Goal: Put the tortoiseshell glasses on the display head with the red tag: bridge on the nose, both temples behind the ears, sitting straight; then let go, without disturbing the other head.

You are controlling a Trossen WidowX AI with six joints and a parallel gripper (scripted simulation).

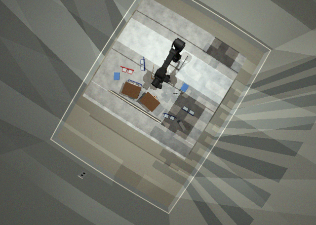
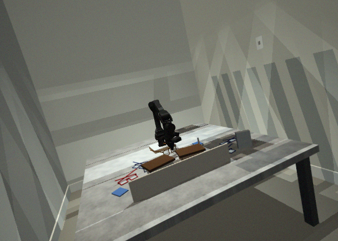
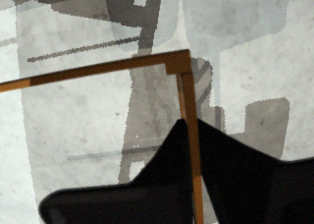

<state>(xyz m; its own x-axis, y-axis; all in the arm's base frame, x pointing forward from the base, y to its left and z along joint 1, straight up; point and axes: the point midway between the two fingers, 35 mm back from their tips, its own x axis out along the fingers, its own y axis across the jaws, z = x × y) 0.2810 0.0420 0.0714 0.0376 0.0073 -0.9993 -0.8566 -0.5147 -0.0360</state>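
My gripper [image 1: 157,86] [image 2: 172,148] [image 3: 186,125] is shut on the tortoiseshell glasses [image 1: 153,71] [image 3: 98,70], gripping one temple or side bar. In the wrist view, the orange-brown bar passes between the fingertips to a corner, and a long bar runs left from there. The glasses are held in the air, behind the brown boards. The two display heads are not clearly seen; a left brown board [image 1: 131,90] [image 2: 158,163] and a right brown board [image 1: 149,101] [image 2: 190,150] cover that area. My gripper is nearer the right board. No red tag can be made out.
A long upright panel [image 1: 135,106] [image 2: 180,175] stands in front of the boards. Red glasses [image 1: 127,68] and several blue glasses lie around. Blue squares [image 1: 116,76] [image 1: 184,87] flank the area. A grey block [image 2: 243,139] stands at the right.
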